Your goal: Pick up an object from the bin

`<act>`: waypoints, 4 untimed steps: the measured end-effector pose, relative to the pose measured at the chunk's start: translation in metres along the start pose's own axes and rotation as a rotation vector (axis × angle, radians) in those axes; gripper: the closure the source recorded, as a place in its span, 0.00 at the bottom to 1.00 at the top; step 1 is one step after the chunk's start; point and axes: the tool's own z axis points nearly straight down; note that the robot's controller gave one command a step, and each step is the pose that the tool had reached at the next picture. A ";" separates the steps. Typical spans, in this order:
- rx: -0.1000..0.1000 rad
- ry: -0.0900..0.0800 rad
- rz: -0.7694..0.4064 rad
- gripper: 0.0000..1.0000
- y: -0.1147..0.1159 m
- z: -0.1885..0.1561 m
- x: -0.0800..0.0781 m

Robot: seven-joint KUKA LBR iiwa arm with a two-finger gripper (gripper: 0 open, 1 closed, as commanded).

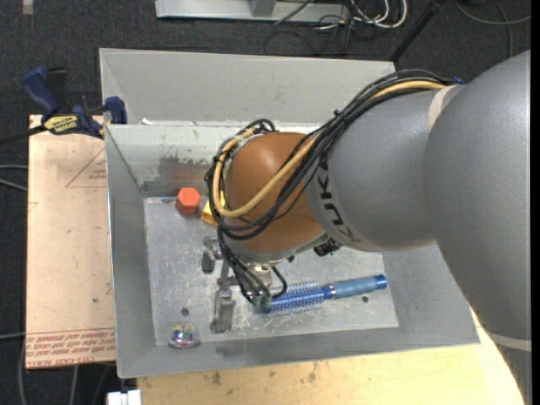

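Blue hairbrush [325,293] lies just beside the spread fingers [224,312], bristles nearest.

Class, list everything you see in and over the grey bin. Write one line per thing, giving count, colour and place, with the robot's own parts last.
blue plastic brush with a bristled head: one, blue, lying flat on the bin floor near the lower wall, bristled end close to the gripper
small orange block: one, orange, upper left of the floor
yellow thing: one, yellow, just right of the orange block, mostly hidden under the arm, kind unclear
small shiny rounded thing: one, silvery, lower-left corner
grey metal bin: one, grey, holding all of these
grey arm: one, grey, reaching in from the right
orange cover: one, orange, at the wrist
cables: several, black and yellow, looped over the cover
gripper: one, metal, low over the floor, left of the brush
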 end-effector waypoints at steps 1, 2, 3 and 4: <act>0.004 -0.003 0.037 0.00 -0.088 0.070 -0.035; -0.003 -0.020 0.108 0.00 -0.100 -0.018 -0.073; 0.000 -0.003 -0.069 0.00 -0.141 0.079 -0.022; -0.001 -0.022 -0.077 0.00 -0.134 -0.026 -0.086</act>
